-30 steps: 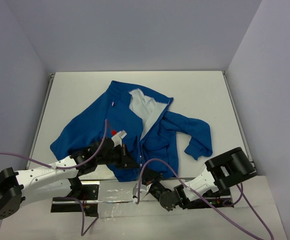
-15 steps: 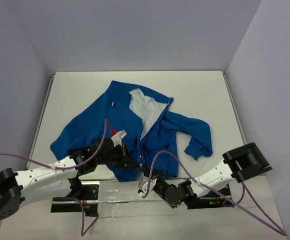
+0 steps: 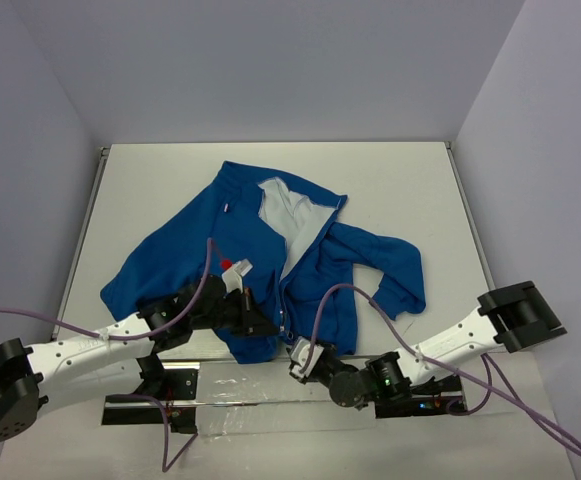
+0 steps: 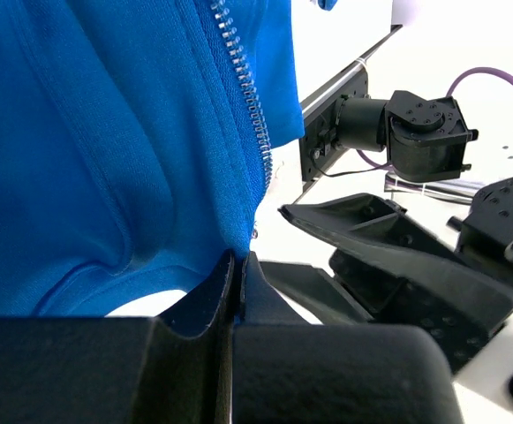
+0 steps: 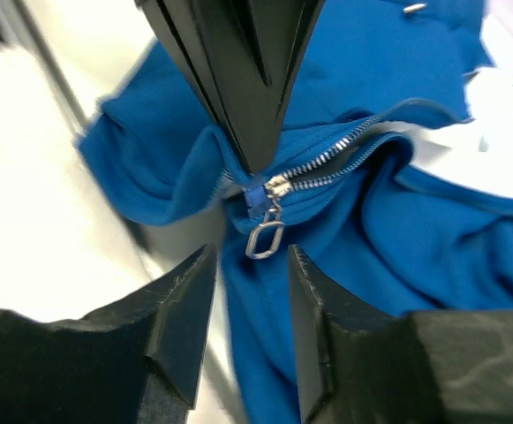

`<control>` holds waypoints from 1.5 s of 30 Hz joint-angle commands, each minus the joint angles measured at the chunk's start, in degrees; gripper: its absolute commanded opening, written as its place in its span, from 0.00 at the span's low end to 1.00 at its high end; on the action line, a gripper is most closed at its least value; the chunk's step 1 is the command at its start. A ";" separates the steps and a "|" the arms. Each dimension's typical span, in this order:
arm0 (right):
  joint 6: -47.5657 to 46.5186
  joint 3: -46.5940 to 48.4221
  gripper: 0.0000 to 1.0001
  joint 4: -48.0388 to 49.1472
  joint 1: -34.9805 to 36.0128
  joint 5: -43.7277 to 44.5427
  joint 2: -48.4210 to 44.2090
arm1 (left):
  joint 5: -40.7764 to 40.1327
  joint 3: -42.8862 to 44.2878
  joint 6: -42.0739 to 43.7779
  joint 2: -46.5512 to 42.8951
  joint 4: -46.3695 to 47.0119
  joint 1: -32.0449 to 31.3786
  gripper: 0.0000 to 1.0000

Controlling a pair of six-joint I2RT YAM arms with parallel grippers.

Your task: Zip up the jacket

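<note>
A white table (image 3: 170,170) was seen from above, enclosed by a pale back wall (image 3: 270,70), a left wall (image 3: 20,200) and a right wall (image 3: 540,180). A thin metal rail (image 3: 83,235) was run along the table's left edge. A shiny reflective strip (image 3: 220,405) was laid across its near edge.
</note>
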 commanded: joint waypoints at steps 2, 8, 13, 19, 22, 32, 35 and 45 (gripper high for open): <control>10.46 -0.77 0.49 -3.69 -1.61 -3.62 -6.29 | 0.77 0.54 0.51 -1.07 0.63 -0.34 0.00; 6.78 1.72 0.48 -5.35 -2.26 -1.16 -1.28 | 0.59 0.54 0.49 -0.80 1.03 -0.34 0.00; 5.26 3.80 0.45 -4.98 -2.93 1.40 4.89 | 0.35 0.15 0.22 -1.82 0.58 -0.34 0.00; 8.07 2.31 0.48 -3.41 -7.58 -7.09 0.37 | 0.30 -0.12 0.31 -2.61 0.16 -0.34 0.00; 7.32 1.48 0.47 -3.13 -10.21 -11.41 -2.74 | 0.44 -0.25 0.37 -2.40 0.53 -0.34 0.00; 2.50 3.32 0.44 -4.30 -11.19 -13.22 -0.96 | 0.53 -0.28 0.40 -2.00 1.06 -0.34 0.00; 1.93 3.63 0.38 -3.77 -11.17 -12.44 -0.65 | 0.39 -0.34 0.51 -2.47 0.61 -0.34 0.00; -0.39 3.69 0.09 -3.85 -11.14 -10.82 -1.69 | 0.57 -0.08 0.74 -1.86 1.05 -0.34 0.00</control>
